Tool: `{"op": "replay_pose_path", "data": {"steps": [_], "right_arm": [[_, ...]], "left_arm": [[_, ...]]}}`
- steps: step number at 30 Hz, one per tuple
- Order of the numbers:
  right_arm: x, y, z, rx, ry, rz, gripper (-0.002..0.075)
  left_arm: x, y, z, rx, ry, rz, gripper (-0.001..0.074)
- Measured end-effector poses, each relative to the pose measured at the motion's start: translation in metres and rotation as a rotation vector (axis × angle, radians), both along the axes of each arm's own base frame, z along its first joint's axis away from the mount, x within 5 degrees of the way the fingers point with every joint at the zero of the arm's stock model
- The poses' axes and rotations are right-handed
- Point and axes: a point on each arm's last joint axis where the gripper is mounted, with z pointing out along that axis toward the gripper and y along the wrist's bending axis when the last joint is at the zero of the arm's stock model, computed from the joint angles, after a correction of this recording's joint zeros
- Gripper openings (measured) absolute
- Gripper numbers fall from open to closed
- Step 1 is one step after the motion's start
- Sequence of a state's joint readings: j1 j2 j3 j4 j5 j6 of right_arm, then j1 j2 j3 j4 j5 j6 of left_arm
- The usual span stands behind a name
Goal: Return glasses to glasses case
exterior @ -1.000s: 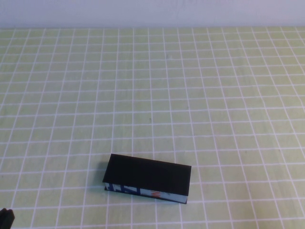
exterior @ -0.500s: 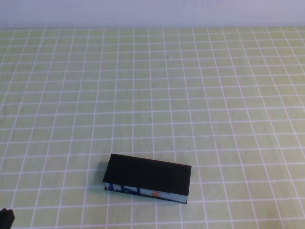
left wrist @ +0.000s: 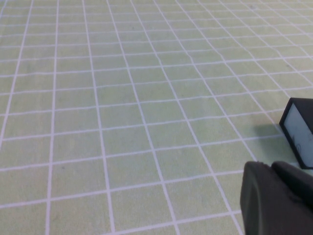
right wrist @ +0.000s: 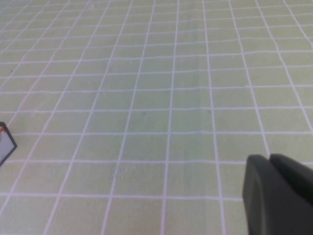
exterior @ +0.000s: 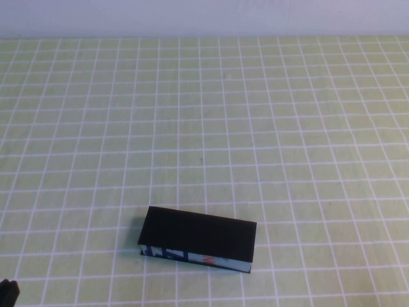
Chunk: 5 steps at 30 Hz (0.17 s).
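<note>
The glasses case (exterior: 198,238) is a black box with its lid down, lying near the table's front, left of centre. Its blue-and-white front edge with a small orange-red mark faces me. The glasses are not in view. My left gripper (exterior: 6,293) shows only as a dark tip at the front left corner, well left of the case. In the left wrist view the gripper (left wrist: 271,165) has its fingers together and empty, with one end of the case (left wrist: 299,132) just beyond. My right gripper (right wrist: 269,157) is shut and empty, with a corner of the case (right wrist: 5,144) far off.
A yellow-green cloth with a white grid (exterior: 255,128) covers the whole table. A pale wall (exterior: 204,16) runs along the far edge. Nothing else stands on the cloth.
</note>
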State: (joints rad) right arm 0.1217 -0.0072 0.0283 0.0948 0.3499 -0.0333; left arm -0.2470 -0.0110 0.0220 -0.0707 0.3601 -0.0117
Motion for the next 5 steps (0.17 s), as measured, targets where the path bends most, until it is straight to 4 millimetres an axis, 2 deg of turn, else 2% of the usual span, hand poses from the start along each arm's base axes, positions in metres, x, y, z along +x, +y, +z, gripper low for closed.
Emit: {"op": "replay_pose_path", "data": {"steps": [5], "right_arm": [[0.0000,0.0002,0.0000,0.006,0.001,0.000,-0.0018]], "left_arm": [[0.0000,0.0000,0.0000,0.000,0.000,0.000,-0.0003]]}}
